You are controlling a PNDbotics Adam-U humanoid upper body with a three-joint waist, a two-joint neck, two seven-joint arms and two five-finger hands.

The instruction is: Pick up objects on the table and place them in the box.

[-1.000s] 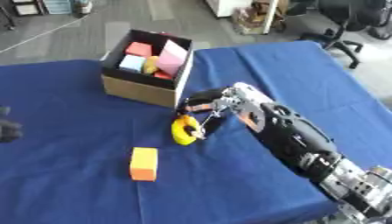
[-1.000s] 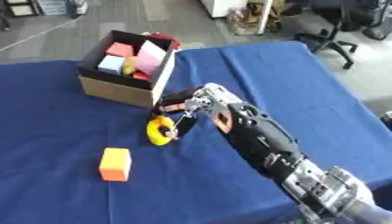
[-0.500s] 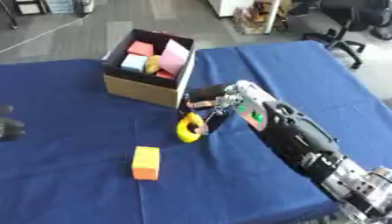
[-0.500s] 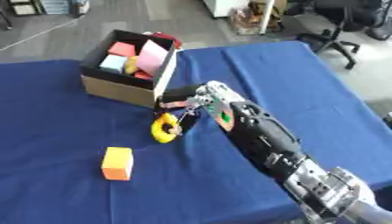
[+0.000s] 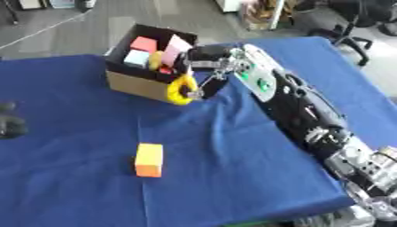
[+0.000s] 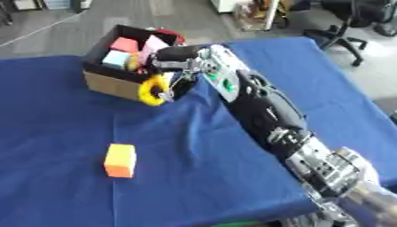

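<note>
We see our right hand [image 5: 211,66] reaching across the blue bench [image 5: 232,146], its fingers [image 5: 203,87] curled and clamped on a yellow ring [image 5: 181,90]. The ring hangs upright at the near front corner of the cardboard box [image 5: 139,83], above the cloth. Inside the box lie pink, red, pale blue and yellow blocks [image 5: 151,52]. An orange block [image 5: 149,160] stands on the bench well apart from the box. Our left hand [image 5: 9,125] shows dark at the left edge; we cannot tell its fingers.

Desk [image 5: 85,177]: matt blue cloth. Box [image 5: 136,84]: plain brown cardboard. Yellow ring [image 5: 180,90] at the hand [image 5: 211,68]: smooth.
</note>
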